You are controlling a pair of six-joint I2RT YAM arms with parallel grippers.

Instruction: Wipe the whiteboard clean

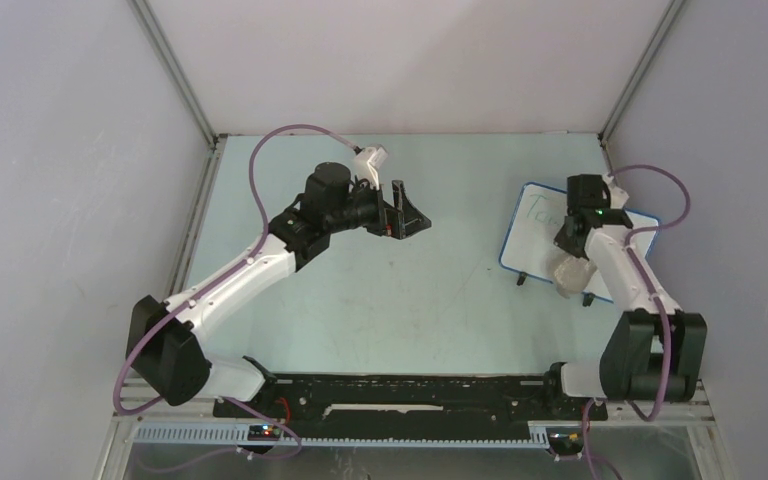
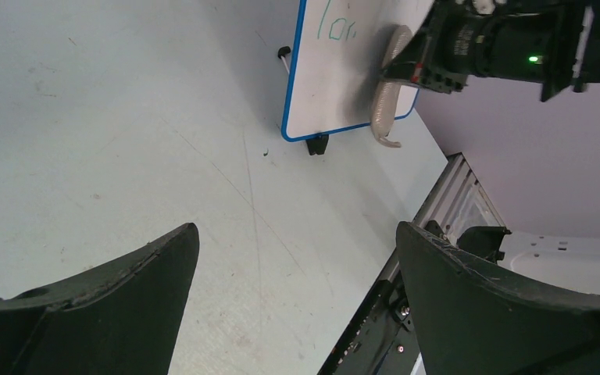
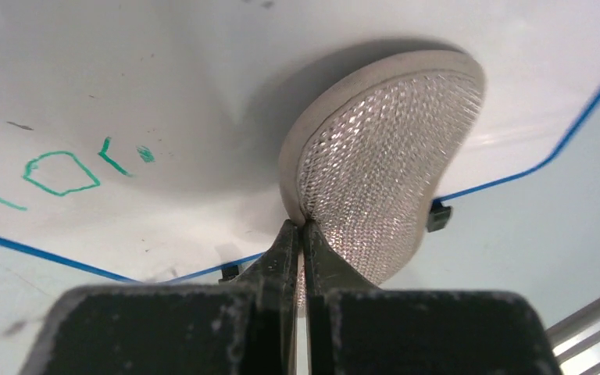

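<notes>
The whiteboard (image 1: 540, 225) with a blue rim lies at the right of the table; green handwriting shows at its far left part. It also shows in the left wrist view (image 2: 336, 74) and the right wrist view (image 3: 125, 94). My right gripper (image 3: 303, 226) is shut on the edge of a grey-beige oval sponge pad (image 3: 383, 172) and holds it above the board's near part; the pad shows in the top view (image 1: 572, 274) too. My left gripper (image 1: 405, 212) is open and empty, hovering over the table's middle, well left of the board.
Grey enclosure walls surround the pale table (image 1: 400, 290). A black rail (image 1: 410, 395) with both arm bases runs along the near edge. The right arm (image 2: 508, 51) shows in the left wrist view above the board.
</notes>
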